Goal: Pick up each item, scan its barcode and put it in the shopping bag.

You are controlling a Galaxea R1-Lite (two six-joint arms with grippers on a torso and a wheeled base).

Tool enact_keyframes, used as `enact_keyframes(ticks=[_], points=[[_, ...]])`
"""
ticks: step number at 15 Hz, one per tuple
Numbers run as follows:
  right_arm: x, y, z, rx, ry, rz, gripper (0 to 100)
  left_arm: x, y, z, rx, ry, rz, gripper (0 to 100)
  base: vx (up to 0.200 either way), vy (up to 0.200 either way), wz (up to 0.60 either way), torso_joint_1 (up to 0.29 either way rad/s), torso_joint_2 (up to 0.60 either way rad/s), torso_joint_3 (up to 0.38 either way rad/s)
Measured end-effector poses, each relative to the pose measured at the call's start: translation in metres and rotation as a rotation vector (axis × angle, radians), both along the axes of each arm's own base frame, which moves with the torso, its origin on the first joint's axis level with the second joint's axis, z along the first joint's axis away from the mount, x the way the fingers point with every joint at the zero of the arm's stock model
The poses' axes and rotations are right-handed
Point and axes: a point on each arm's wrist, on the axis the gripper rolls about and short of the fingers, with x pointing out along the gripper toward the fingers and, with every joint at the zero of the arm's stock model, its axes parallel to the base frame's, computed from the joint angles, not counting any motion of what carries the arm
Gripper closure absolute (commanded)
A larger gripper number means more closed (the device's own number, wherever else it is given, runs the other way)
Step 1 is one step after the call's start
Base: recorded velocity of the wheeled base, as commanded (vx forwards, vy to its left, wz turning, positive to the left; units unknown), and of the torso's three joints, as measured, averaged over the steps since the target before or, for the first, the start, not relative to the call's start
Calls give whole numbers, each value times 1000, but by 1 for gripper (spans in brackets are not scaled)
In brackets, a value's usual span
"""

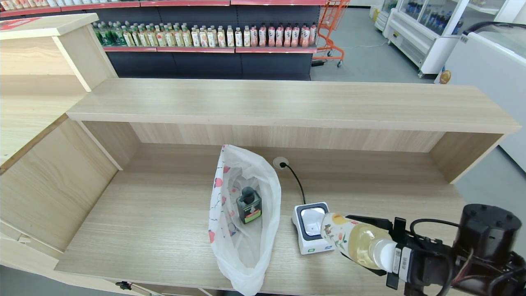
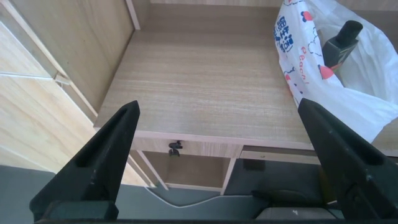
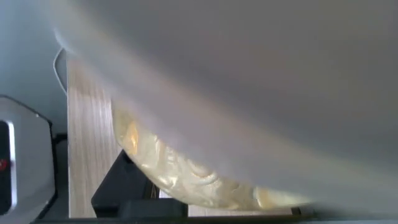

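At lower right, the right claw [image 1: 373,246] is gripping a drink bottle [image 1: 351,237] sideways, base at the scanner [image 1: 309,230], beside the shopping bag [image 1: 245,250] on the desk [image 1: 156,222]; the left claw [image 2: 219,109] is hanging released.

**Item count: two bottles, one bag, one scanner**

One white plastic shopping bag with red print [image 1: 219,213]. One dark green bottle with a black top [image 1: 249,206]. One clear plastic bottle of pale yellow drink [image 1: 353,240]. One white box-shaped barcode scanner [image 1: 306,243] with one black cable [image 1: 296,179]. One pale wooden tabletop [image 1: 144,222]. Behind it, one orange wire trolley [image 1: 333,24] and shelf rows of drink bottles [image 1: 205,36], too many to count surely.
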Motion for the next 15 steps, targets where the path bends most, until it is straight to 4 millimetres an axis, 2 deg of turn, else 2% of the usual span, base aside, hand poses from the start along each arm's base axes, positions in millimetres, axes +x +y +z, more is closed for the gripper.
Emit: enact_keyframes(ticks=[4, 7, 10, 15], points=[[-14, -4, 31, 205, 93, -23, 100, 0, 0, 0, 0, 0, 0, 0, 0, 0, 0, 0, 0, 0], [-17, -9, 45, 424, 213, -295, 100, 0, 0, 0, 1, 0, 0, 0, 0, 0, 0, 0, 0, 0], [-15, -5, 48, 611, 322, -454, 100, 0, 0, 0, 3, 0, -1, 0, 0, 0, 0, 0, 0, 0], [-14, -2, 47, 648, 367, -460, 100, 0, 0, 0, 3, 0, -1, 0, 0, 0, 0, 0, 0, 0]])
